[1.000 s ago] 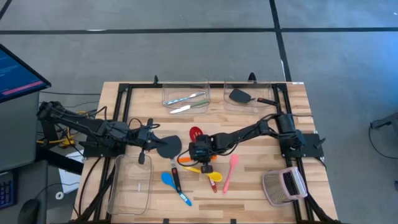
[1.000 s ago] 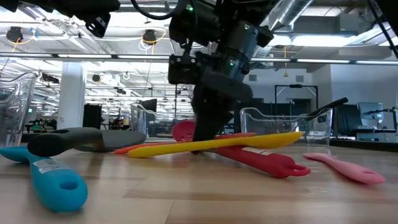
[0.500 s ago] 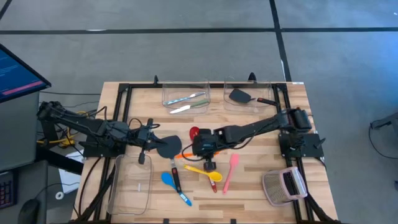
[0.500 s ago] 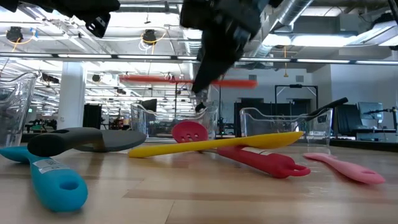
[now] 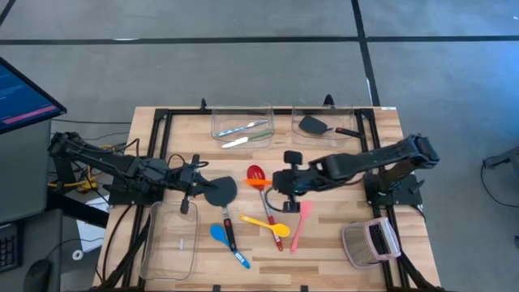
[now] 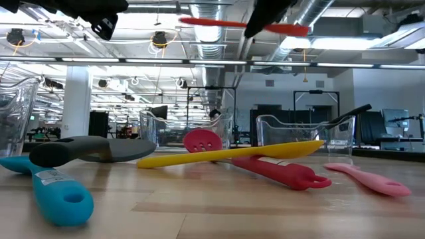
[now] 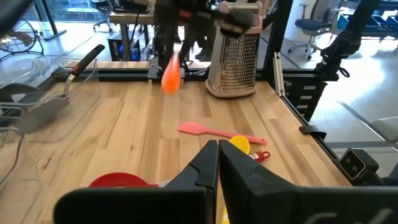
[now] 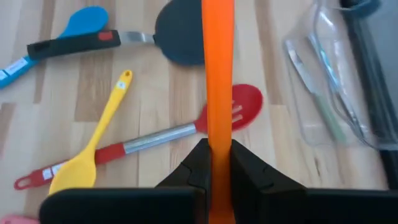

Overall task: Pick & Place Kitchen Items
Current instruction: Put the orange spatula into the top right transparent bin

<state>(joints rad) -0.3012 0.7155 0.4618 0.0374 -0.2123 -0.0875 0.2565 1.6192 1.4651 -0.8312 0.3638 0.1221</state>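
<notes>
My right gripper (image 5: pixel 281 183) is shut on an orange spatula (image 5: pixel 259 183), high above the table's middle; the spatula also shows in the low view (image 6: pixel 219 24). Below it lie a red slotted spoon (image 5: pixel 256 173), a yellow spoon (image 5: pixel 266 222), a pink spatula (image 5: pixel 300 221), a blue spoon (image 5: pixel 218 234) and a black turner (image 5: pixel 220 192), all flat on the wood. My left gripper (image 5: pixel 197 188) is shut and empty, raised beside the black turner's head. Pale cutlery (image 5: pixel 242 128) and a second black turner (image 5: pixel 313 125) lie in the far bins. My right gripper pinches the orange spatula's straight handle (image 8: pixel 217 134) between its two fingers (image 8: pixel 244 163). The fingers come from above and lie across the handle. The spatula is lifted clear and lies level, most of its length sticking out to one side (image 6: pixel 199 22).
Two clear bins stand at the far edge (image 5: pixel 215 113) (image 5: pixel 296 109), and another at the near left (image 5: pixel 166 243). A grey mesh grater (image 5: pixel 370 242) lies at the near right. Bare wood shows between the utensils and the far bins.
My right gripper has risen from the table with the orange spatula and gone toward the table's right edge. The spatula, which lay among the other utensils, is now lifted clear and level, high above them. The other utensils have stayed in place.
</notes>
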